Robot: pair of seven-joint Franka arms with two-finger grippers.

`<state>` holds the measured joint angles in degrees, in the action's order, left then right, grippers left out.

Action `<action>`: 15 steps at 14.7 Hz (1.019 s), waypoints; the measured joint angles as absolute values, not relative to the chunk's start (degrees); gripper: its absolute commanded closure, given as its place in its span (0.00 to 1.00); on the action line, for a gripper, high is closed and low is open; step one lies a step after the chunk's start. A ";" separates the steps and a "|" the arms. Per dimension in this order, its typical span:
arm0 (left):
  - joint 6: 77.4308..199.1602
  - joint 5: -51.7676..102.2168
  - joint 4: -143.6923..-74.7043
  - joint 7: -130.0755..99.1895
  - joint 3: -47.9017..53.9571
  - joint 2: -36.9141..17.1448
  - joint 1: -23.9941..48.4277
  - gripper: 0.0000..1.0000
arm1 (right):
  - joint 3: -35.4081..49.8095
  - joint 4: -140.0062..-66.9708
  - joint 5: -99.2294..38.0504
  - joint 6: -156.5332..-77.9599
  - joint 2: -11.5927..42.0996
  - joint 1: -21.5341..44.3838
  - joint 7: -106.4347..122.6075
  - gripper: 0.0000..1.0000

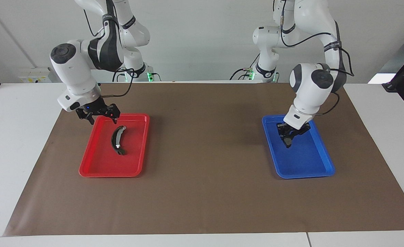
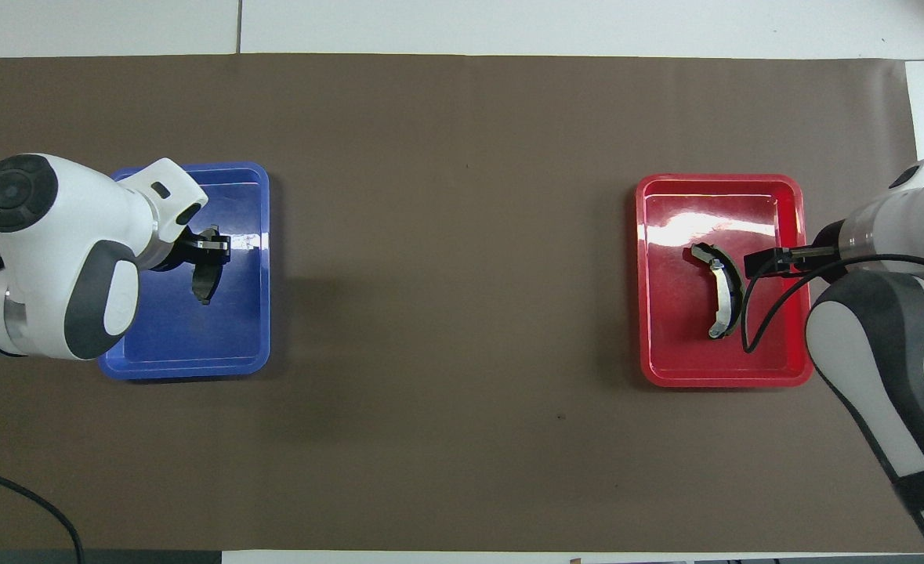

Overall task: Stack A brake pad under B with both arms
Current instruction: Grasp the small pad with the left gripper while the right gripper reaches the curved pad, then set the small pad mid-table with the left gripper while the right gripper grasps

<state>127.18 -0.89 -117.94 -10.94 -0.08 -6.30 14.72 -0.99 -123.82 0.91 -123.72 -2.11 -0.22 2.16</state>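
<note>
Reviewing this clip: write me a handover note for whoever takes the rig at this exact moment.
Left gripper: shut on A brake pad, held up over the blue tray.
Right gripper: open, holding nothing, over the robot-side edge of the red tray, above B.
B lies flat in the red tray, untouched.
Done: A brake pad is gripped and off the tray floor.
Left: set A brake pad down on the brown mat, grasp B with the right gripper, then place B on top of A brake pad.
</note>
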 measured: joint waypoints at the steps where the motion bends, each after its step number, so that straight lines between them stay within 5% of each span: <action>1: 128.14 -0.89 -117.96 -14.62 0.00 -6.58 17.72 0.99 | -0.98 -126.32 0.91 -127.70 -1.37 -0.22 3.14 0.00; 4: 134.49 -0.85 -117.39 -24.61 0.16 -10.10 25.53 0.99 | -0.98 -130.35 -0.04 -134.91 0.99 -0.22 5.51 0.00; 9: 136.59 -0.82 -106.42 -37.14 0.21 -22.02 35.36 0.89 | -1.04 -132.06 -0.65 -140.59 4.33 -0.36 6.90 0.00; 10: 136.61 -0.82 -104.86 -38.28 0.22 -23.66 36.56 0.76 | -1.06 -132.59 -0.69 -140.99 4.66 -0.36 7.04 0.00; 12: 137.65 -0.82 -102.86 -39.83 0.23 -26.16 38.59 0.09 | -1.06 -133.55 -0.74 -142.28 5.47 -0.37 7.28 0.00; 13: 138.50 -0.82 -102.40 -40.05 0.23 -26.81 39.03 0.01 | -1.05 -133.78 -0.74 -142.82 5.91 -0.34 7.31 0.01; 15: 138.85 -0.82 -102.24 -40.04 -0.05 -27.08 39.03 0.01 | -1.04 -133.88 -0.74 -142.98 6.33 -0.35 7.64 0.13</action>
<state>138.85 -0.82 -102.24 -40.04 -0.05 -27.08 39.03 -1.04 -133.88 -0.74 -142.98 6.33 -0.35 7.64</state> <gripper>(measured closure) 0.339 0.004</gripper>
